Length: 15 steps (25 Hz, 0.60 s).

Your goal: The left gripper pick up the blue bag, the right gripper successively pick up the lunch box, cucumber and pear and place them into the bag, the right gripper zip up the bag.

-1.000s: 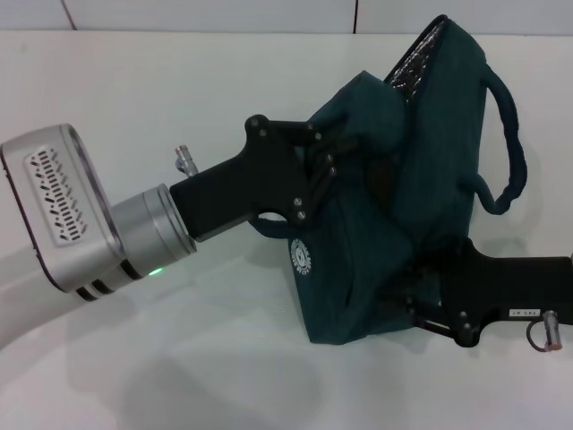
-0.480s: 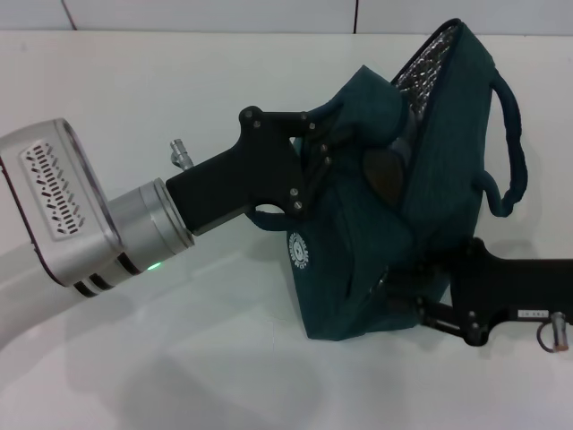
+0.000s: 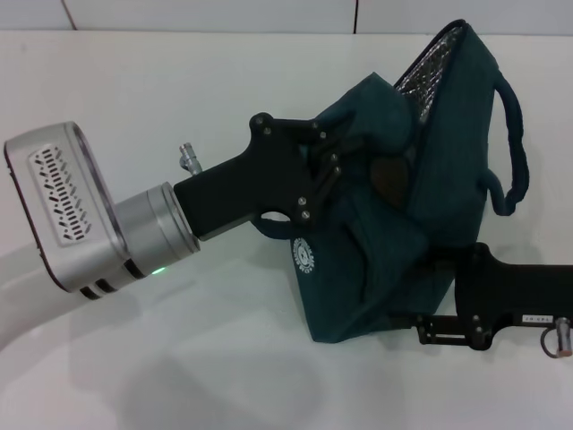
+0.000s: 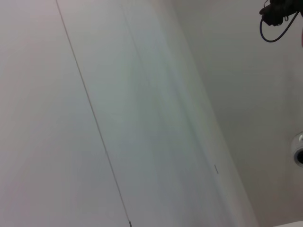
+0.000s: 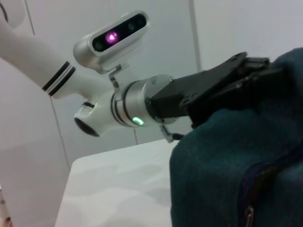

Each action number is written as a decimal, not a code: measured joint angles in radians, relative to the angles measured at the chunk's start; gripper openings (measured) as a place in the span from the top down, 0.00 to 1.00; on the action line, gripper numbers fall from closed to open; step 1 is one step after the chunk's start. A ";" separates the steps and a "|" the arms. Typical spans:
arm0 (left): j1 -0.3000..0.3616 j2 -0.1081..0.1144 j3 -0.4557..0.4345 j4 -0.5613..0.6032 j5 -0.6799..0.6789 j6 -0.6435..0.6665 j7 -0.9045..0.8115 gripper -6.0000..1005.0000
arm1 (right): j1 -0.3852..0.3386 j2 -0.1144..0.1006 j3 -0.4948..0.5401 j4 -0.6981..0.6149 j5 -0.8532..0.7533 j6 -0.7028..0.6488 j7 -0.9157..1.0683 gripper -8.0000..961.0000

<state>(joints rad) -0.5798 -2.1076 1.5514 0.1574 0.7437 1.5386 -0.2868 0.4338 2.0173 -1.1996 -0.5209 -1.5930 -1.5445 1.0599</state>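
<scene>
A: Where do we stand with the blue bag (image 3: 394, 224)?

B: We see it held up off the white tabletop (image 3: 179, 98), toward the right edge, tilted, with its silver lining showing at the top opening and the carry handle (image 3: 510, 143) hanging on the far right side. The left gripper (image 3: 336, 166) is clamped on a fold of the bag's upper edge on the near-left side.

A: And the right gripper (image 3: 407, 322)?

B: It reaches in from the right edge, low against the bag's bottom corner. We see that its fingers are parted.

A: Lunch box, cucumber, pear?

B: We see none on the tabletop, so we judge them packed, though the inside is hidden. That puts us at the zipping step.

A: What does the next move call for?

B: We think the right gripper must catch the zipper pull and draw it along the track while the left keeps the fabric taut. The slack cloth could bunch and jam the slider.

A: Do the wrist views add anything?

B: The right wrist view shows the zipper track and a small pull (image 5: 248, 215) on the bag's face, which the head view does not, plus the left gripper biting the cloth from the far side. The left wrist view shows mostly wall panels (image 4: 118, 118), no bag or fingers.
</scene>
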 joint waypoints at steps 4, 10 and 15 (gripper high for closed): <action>0.013 0.000 0.000 0.003 0.000 0.000 0.000 0.93 | -0.016 -0.002 0.008 -0.010 0.019 -0.002 -0.004 0.35; 0.004 0.000 0.008 0.005 0.000 0.000 0.000 0.93 | -0.002 0.002 -0.013 -0.004 0.023 0.004 -0.006 0.35; 0.002 0.000 0.010 0.007 0.000 0.000 0.000 0.93 | 0.018 0.006 -0.078 0.000 0.024 0.006 -0.007 0.36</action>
<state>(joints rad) -0.5777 -2.1076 1.5614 0.1640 0.7437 1.5389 -0.2869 0.4517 2.0238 -1.2774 -0.5209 -1.5685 -1.5388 1.0530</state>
